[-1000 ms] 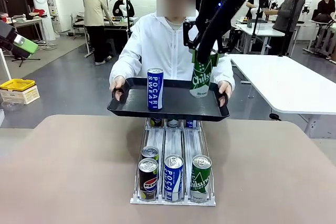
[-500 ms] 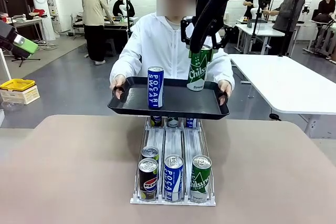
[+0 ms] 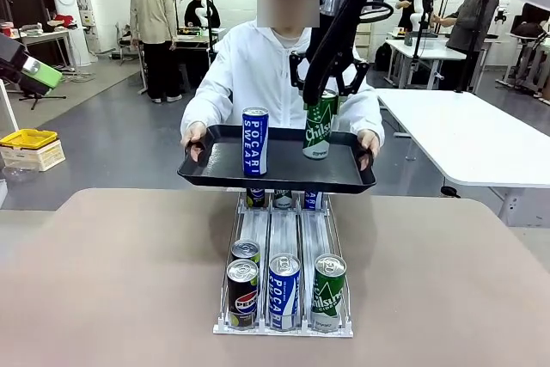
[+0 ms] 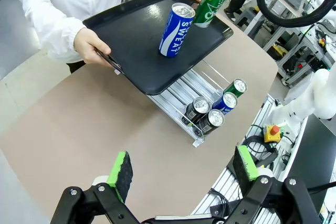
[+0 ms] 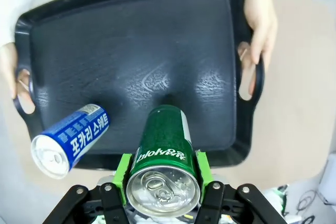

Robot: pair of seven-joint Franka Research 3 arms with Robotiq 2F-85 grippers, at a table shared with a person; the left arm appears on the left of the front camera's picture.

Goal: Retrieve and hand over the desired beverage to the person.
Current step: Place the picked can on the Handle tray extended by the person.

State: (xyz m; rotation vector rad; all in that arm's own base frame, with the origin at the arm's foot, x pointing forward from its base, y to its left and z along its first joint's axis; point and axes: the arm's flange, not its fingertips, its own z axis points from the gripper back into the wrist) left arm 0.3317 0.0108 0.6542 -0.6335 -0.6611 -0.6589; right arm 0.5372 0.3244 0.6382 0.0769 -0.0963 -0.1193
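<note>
My left gripper (image 4: pixel 181 169) hangs at the bottom of its wrist view, jaws spread wide with nothing between them, over bare table (image 3: pixel 112 281). At centre frame the person (image 3: pixel 258 66) holds out the tray (image 3: pixel 223 174), the blue can (image 3: pixel 254 142) upright on its left part. My right gripper (image 3: pixel 325 85) is clamped on the green can (image 3: pixel 319 125), which has come lower and leftward since a second ago, tilted, its base at the tray. Below stands the can rack (image 3: pixel 284 285).
</note>
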